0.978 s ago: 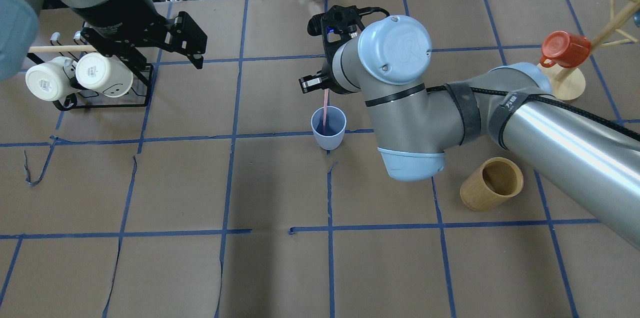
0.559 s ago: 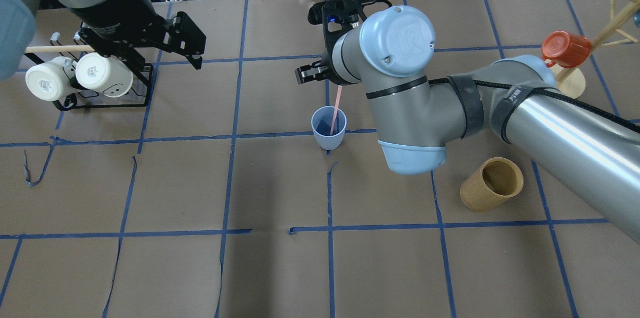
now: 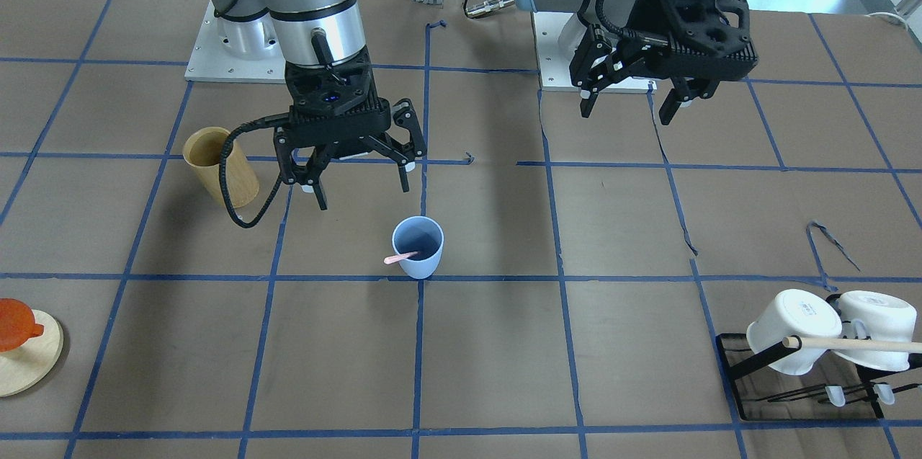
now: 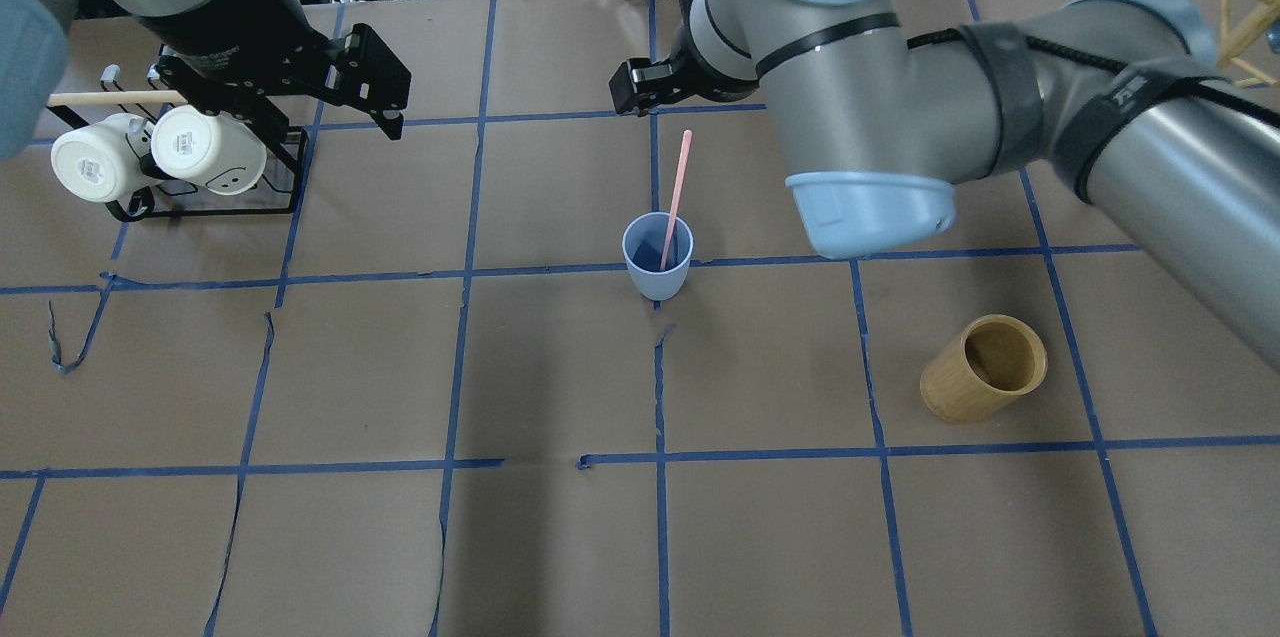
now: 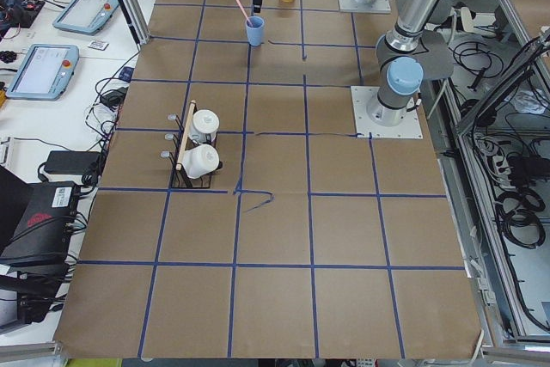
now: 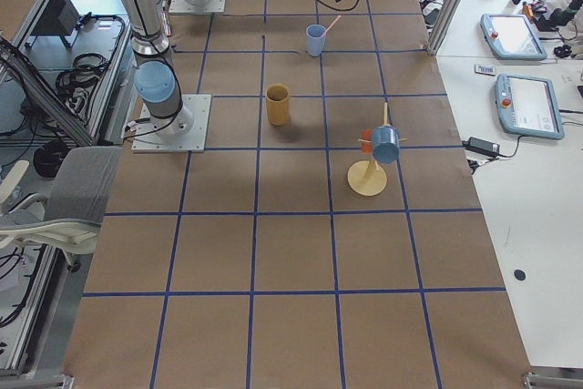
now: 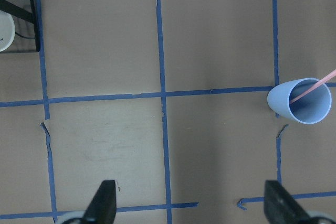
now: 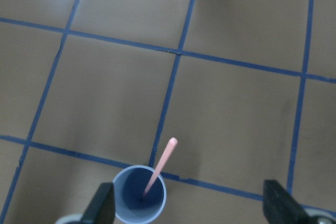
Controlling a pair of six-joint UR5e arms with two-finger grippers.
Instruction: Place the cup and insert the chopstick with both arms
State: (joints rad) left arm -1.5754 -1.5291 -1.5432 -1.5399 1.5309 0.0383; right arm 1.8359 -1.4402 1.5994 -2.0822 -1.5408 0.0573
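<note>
The right claw (image 3: 362,192) has released the chopstick (image 4: 677,187) and lifted away, jaws apart, leaving it leaning inside the cup (image 4: 657,285) at the middle of the counter (image 4: 350,367), and with the left claw (image 3: 625,113) spread empty too, insertion looks done.

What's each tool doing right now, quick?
Left tool: open, holding nothing.
Right tool: open, holding nothing; the thin pale pink chopstick leans free in the small light blue plastic cup.

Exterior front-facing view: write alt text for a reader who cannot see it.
A light blue cup stands upright on the brown gridded table with a pink chopstick leaning inside it. The right gripper hangs open and empty just beyond it, on the robot's side. The left gripper hangs open farther off.
</note>
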